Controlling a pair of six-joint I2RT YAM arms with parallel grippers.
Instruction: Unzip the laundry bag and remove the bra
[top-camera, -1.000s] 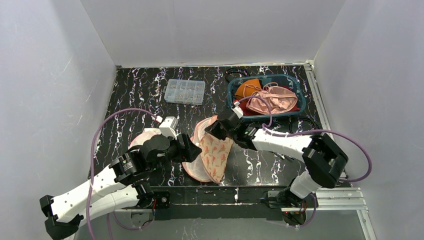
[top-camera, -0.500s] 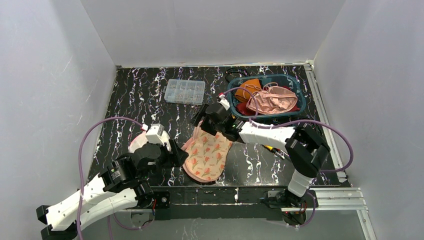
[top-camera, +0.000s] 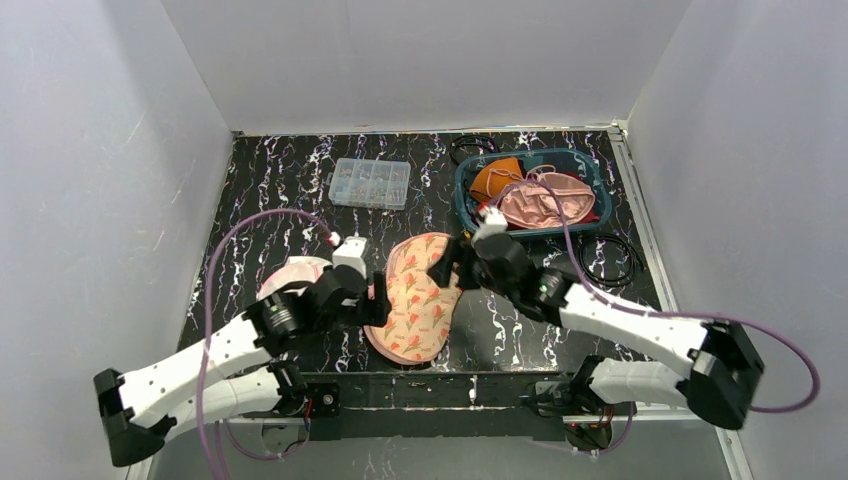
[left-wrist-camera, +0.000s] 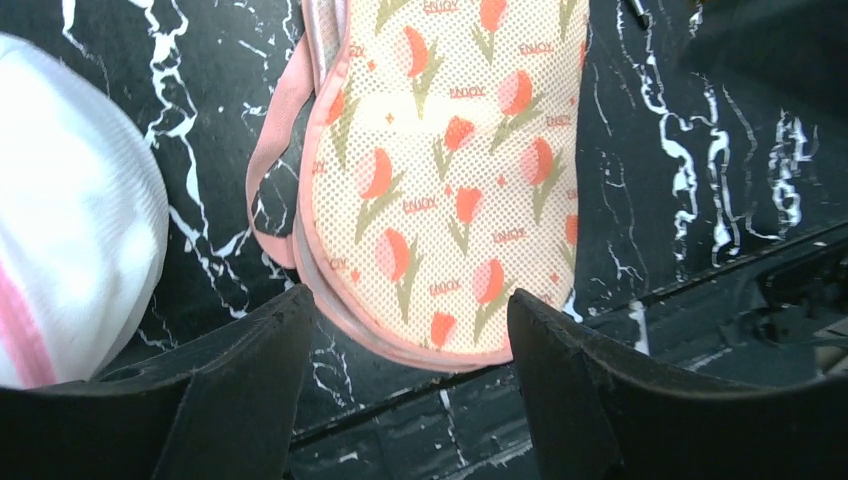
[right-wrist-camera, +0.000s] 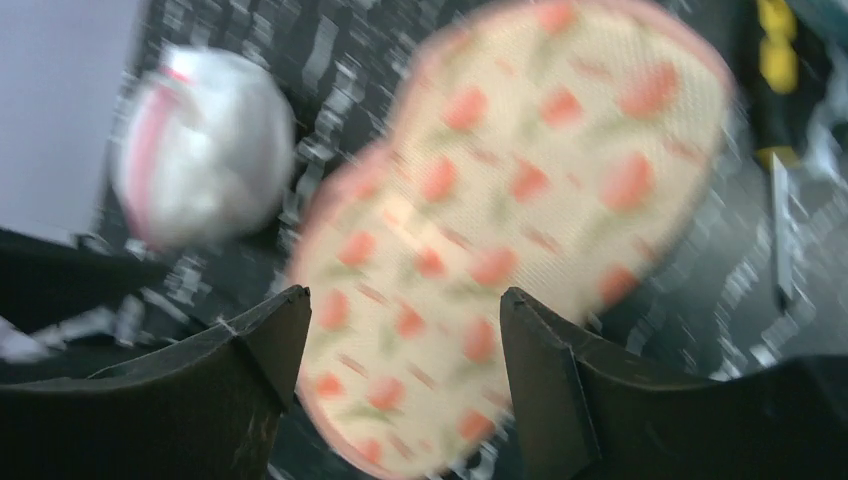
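Mesh tulip-print laundry bag flat on table, left fingers spread, right fingers spread

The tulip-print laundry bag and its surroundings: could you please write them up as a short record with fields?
laundry bag: tulip-print mesh, flat on the marbled table
zip: cannot tell whether open
left hand: open, at the bag's left edge, holding nothing
right hand: open, at the bag's right edge, holding nothing
left of bag: white mesh pouch, pink trim
far right: teal basket with pink and orange garments
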